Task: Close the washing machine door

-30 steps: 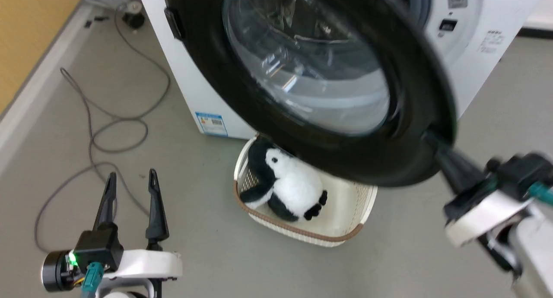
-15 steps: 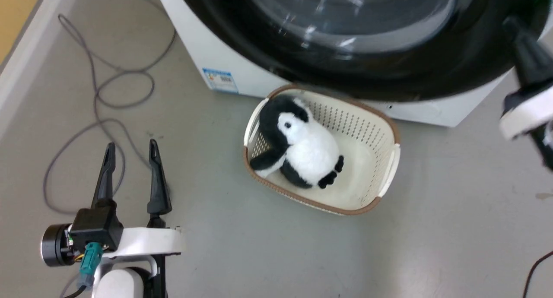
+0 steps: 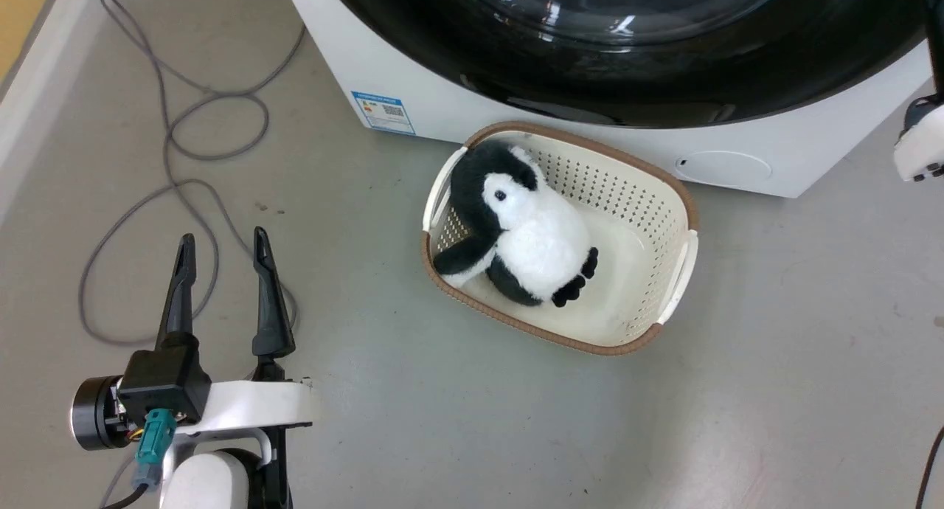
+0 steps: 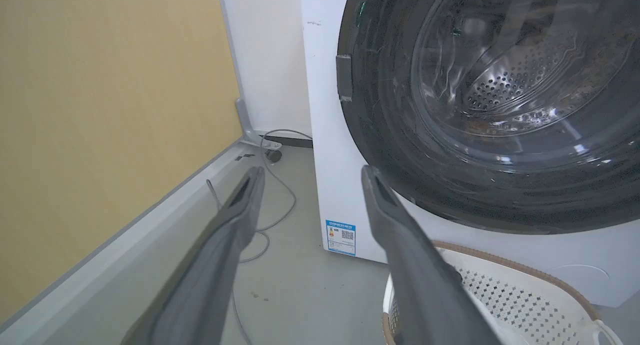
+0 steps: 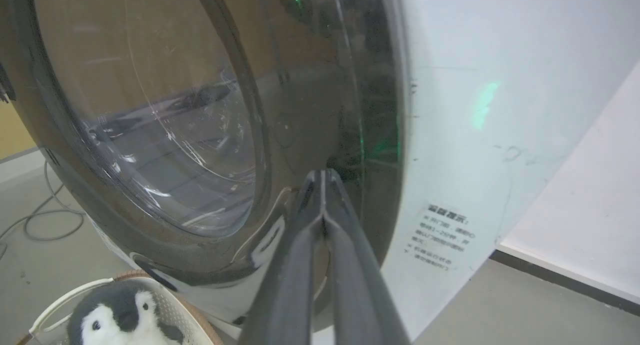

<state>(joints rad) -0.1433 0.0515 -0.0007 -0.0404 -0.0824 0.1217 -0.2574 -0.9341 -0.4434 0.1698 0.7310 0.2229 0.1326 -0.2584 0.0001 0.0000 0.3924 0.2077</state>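
The big white washing machine (image 3: pixel 413 88) fills the top of the head view. Its round glossy black door (image 3: pixel 627 66) lies flat against the front. In the left wrist view the steel drum shows through the door (image 4: pixel 395 150) and its glass window (image 4: pixel 505 85). My right gripper (image 5: pixel 322 174) is shut, holding nothing, and its joined tips rest against the door (image 5: pixel 200 110) at its right rim, beside the white front panel (image 5: pixel 475 100). Its white wrist (image 3: pixel 920 149) shows at the right edge. My left gripper (image 3: pixel 221 237) hangs open over the floor, left of the machine, holding nothing.
A cream perforated basket (image 3: pixel 664 199) with a plush penguin (image 3: pixel 527 232) stands on the floor right in front of the machine. A grey cable (image 3: pixel 184 147) loops over the floor at the left. A yellow wall (image 4: pixel 100 110) and grey skirting run along the left.
The door has swung from half open to flat against the machine, with my right gripper following its rim. The head camera has shifted. My left gripper has stayed put.
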